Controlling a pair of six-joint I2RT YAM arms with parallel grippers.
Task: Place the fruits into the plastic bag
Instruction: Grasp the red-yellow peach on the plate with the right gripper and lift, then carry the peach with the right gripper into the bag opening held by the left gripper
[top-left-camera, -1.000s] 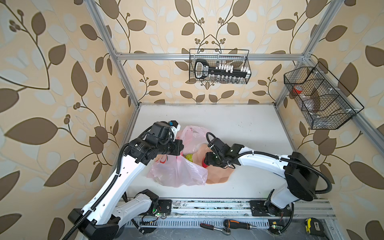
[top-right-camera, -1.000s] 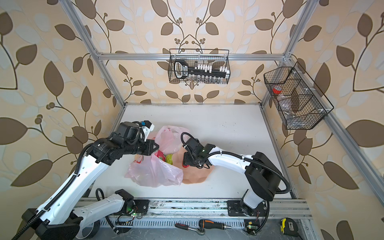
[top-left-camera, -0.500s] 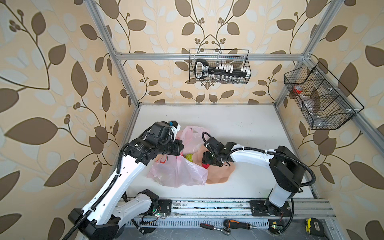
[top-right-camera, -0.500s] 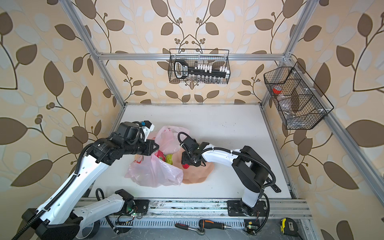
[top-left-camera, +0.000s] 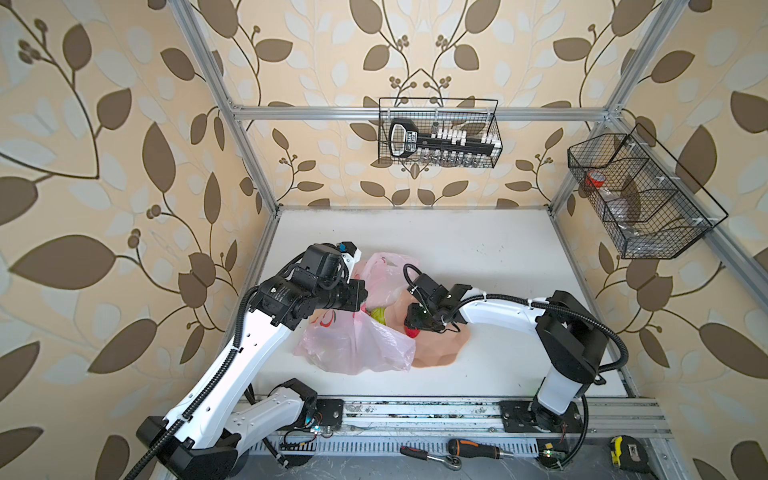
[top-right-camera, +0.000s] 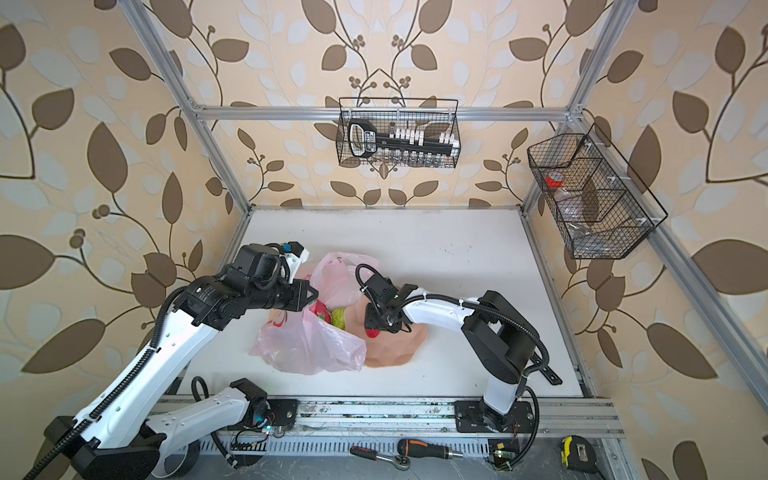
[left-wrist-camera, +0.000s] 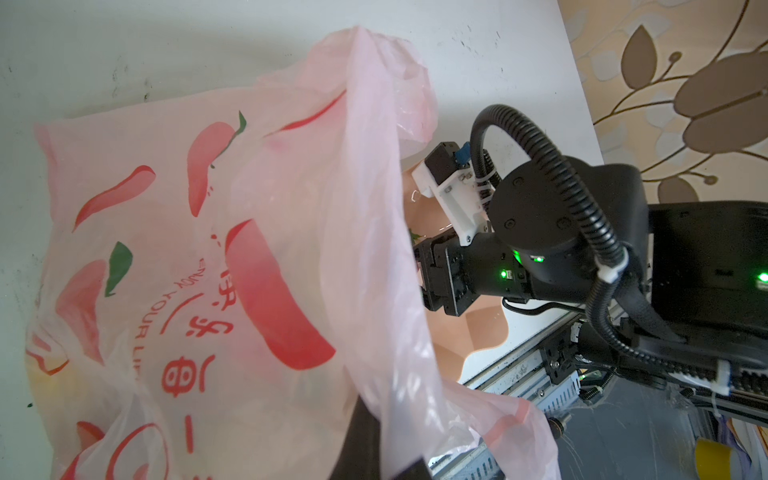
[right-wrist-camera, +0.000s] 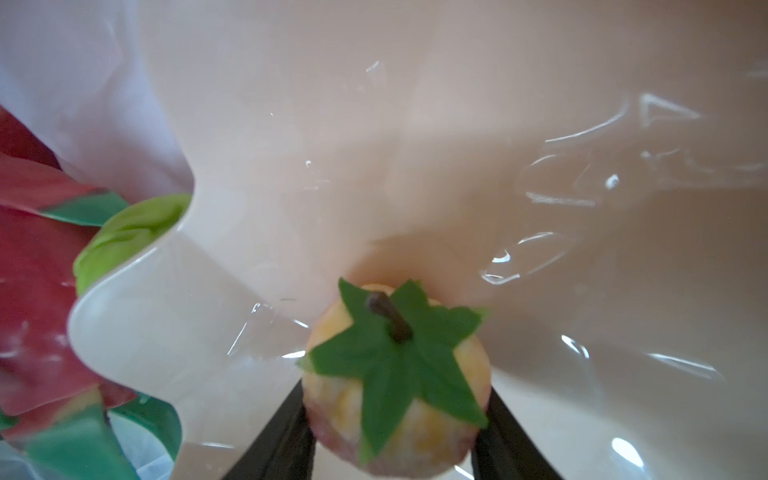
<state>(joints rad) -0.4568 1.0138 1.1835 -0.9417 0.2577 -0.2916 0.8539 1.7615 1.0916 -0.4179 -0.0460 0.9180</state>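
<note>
**Q:** How will the leaf-capped toy fruit (right-wrist-camera: 399, 365) handle, and where is it?

**A:** Probably light, stiff and smooth. It is round, so it is best pinched across its widest flanks, below the cap. It sits on the scalloped plate (top-left-camera: 440, 353), which touches the plastic bag (top-left-camera: 353, 345) near the desk's (top-left-camera: 478, 257) front edge.

**Q:** And the arms?

**A:** The right gripper (right-wrist-camera: 395, 405) points down from a low forearm, its jaws pressing both flanks. The left gripper (top-right-camera: 311, 296) is clamped on the bag's rim and holds the mouth raised.
</note>
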